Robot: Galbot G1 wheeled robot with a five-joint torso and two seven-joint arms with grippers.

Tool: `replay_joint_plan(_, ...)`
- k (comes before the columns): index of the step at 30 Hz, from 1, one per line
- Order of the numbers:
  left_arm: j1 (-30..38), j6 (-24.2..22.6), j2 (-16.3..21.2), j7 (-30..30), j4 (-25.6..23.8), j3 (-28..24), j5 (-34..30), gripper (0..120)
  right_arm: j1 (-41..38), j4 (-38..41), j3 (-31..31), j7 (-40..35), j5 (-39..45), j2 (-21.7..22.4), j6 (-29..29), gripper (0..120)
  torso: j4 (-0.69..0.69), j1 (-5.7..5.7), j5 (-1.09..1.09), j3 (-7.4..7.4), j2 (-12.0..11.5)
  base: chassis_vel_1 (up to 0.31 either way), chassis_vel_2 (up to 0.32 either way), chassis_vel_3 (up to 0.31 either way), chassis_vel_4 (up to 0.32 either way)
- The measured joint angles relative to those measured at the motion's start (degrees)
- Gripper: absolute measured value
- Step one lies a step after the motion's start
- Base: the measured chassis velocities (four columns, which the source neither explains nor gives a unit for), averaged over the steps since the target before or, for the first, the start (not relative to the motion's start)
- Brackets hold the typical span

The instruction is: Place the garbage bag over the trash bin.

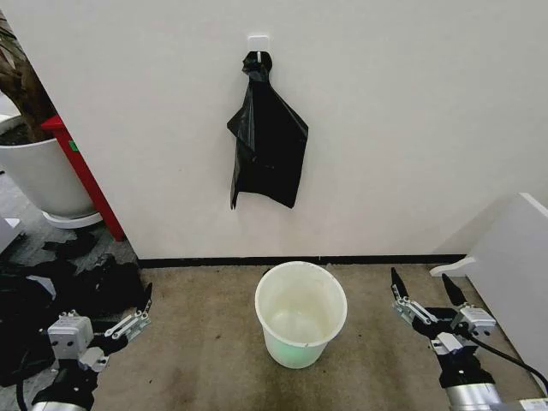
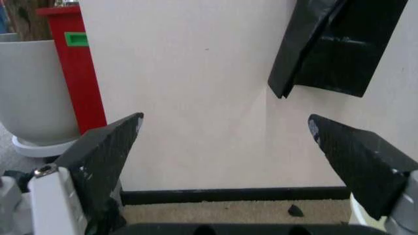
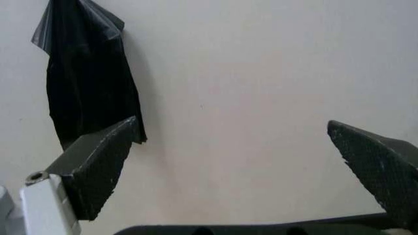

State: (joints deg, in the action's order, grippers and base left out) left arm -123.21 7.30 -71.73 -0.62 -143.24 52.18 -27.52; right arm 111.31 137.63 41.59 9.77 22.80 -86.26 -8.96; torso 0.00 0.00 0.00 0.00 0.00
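the garbage bag (image 1: 268, 137) hangs from a wall hook (image 1: 256, 43), far above the trash bin (image 1: 300, 312) on the carpet; thin and limp, it looks light, best pinched at a lower corner. left gripper (image 1: 134, 315) and right gripper (image 1: 425, 294) wait low with jaws apart. a planter (image 1: 38, 175) stands far left. from the left wrist, fingers (image 2: 104, 156) frame bare wall, the bag's lower edge up and to the right; the right wrist's fingers (image 3: 98, 164) frame bare wall beside it.

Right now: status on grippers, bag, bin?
Left gripper and right gripper open, low, flanking the trash bin. Garbage bag hanging on wall hook above bin. Nothing blocking.
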Motion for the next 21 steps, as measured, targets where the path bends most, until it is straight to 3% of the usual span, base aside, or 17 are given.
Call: replay_joint_plan(21, 0.0, 0.0, 0.0, 0.0, 0.0, 0.0, 0.0, 100, 0.0, 0.0, 0.0, 0.0, 0.0, 0.0, 0.0, 100, 0.00, 0.00, 0.00, 0.00, 0.0, 0.000, 0.000, 0.000, 0.000)
